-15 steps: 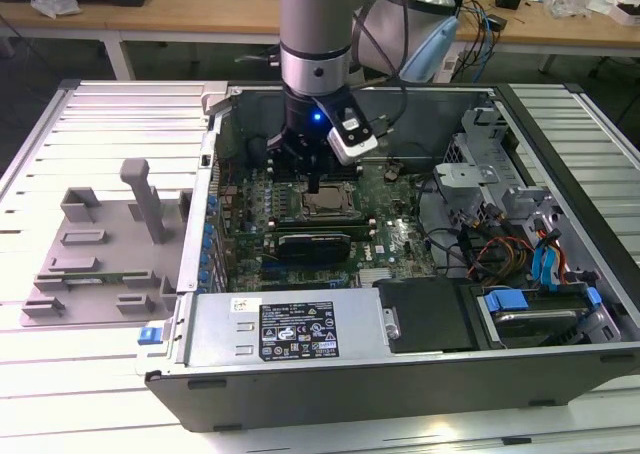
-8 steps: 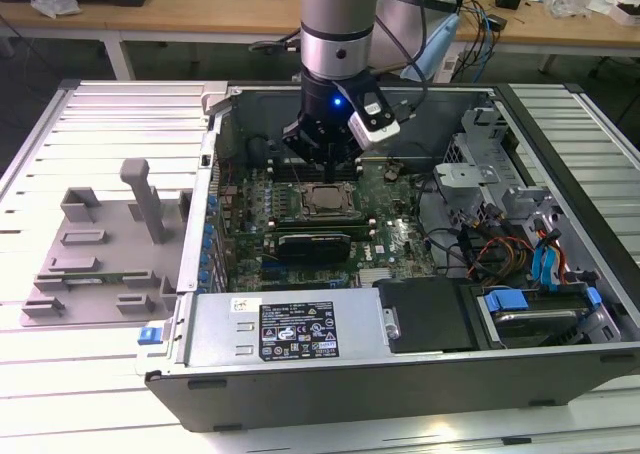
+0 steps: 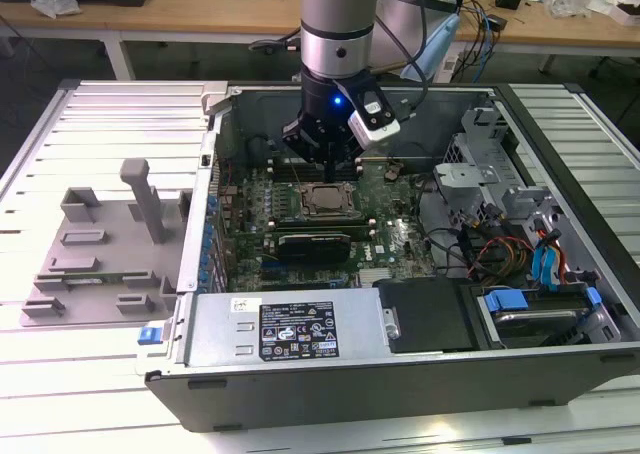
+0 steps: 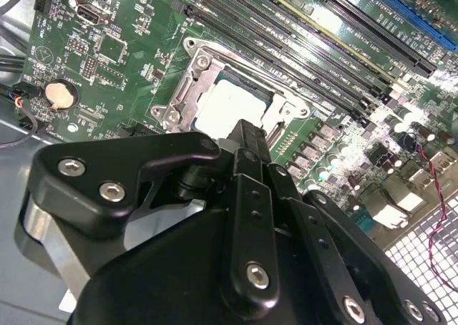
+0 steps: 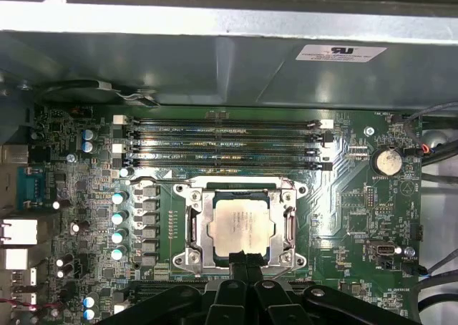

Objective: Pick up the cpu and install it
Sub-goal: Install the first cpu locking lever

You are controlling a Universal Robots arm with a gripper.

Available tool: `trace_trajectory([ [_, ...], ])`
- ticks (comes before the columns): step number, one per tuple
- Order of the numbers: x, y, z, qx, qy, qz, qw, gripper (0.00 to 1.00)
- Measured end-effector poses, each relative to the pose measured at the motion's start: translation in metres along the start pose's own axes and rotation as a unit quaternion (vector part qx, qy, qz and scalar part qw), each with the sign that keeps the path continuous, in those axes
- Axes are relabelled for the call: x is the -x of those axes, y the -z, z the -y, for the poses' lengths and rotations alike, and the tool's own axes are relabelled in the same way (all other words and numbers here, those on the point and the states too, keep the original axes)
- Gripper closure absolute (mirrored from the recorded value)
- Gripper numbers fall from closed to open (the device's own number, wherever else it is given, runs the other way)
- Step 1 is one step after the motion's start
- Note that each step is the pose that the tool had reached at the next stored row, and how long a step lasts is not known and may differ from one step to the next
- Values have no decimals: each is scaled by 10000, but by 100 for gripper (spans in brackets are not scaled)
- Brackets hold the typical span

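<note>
cpu (image 5: 241, 225) was found seated flat inside the socket frame (image 5: 192, 225), around the middle of the motherboard (image 5: 343, 203), all housed in the open computer case (image 3: 400, 384). Gripper (image 5: 243, 256) was seen hovering just over the cpu's edge, fingers pinched together, nothing grasped.

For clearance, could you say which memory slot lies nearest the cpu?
The memory slot bordering the socket frame; the others lie farther out, on both sides of the socket.

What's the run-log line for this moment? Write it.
gripper: shut, empty | flat square silvery-topped cpu: lying in metal socket frame | gripper poised over cpu's edge
</note>
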State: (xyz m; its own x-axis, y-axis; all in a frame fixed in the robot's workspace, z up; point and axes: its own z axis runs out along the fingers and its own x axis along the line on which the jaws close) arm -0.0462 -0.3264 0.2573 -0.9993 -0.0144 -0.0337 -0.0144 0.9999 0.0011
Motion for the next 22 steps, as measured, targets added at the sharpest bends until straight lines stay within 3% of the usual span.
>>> trace_trajectory([
  [7,0,5,0,0,0,0,10000,89],
  [9,2,66,0,0,0,0,10000,89],
  [11,-8,67,0,0,1,0,10000,89],
  [14,-91,70,-1,0,1,0,10000,89],
  [18,-418,80,-6,0,-1,0,10000,89],
  [22,-519,83,-15,0,-1,0,10000,89],
])
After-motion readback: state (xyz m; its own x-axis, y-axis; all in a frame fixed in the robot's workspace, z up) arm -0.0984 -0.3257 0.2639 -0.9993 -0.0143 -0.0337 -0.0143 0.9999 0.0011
